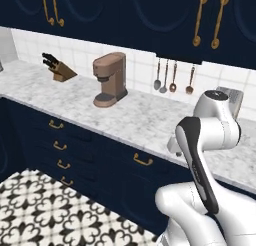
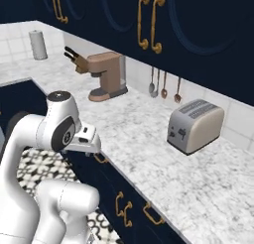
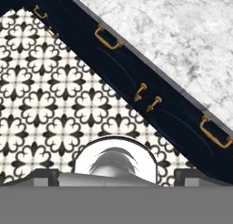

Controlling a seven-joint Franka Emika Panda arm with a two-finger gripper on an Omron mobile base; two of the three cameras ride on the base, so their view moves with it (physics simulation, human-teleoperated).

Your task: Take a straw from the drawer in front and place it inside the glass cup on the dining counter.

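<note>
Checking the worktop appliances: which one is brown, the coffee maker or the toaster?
The coffee maker is brown; it stands near the knife block. The toaster is silver-grey.

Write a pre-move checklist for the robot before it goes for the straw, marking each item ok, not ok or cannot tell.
1. Gripper open and empty: ok, the fingertips stand wide apart in the hand view with nothing between them.
2. Drawer open: not ok, its navy front is shut under the marble worktop.
3. Gripper at the gold handle: not ok, it hangs in front of the cabinet, apart from the handle.
4. Straw located: cannot tell, the shut drawer would hide it.
5. Worktop things clear of the pull: ok, the toaster and coffee machine sit back from the edge.
</note>
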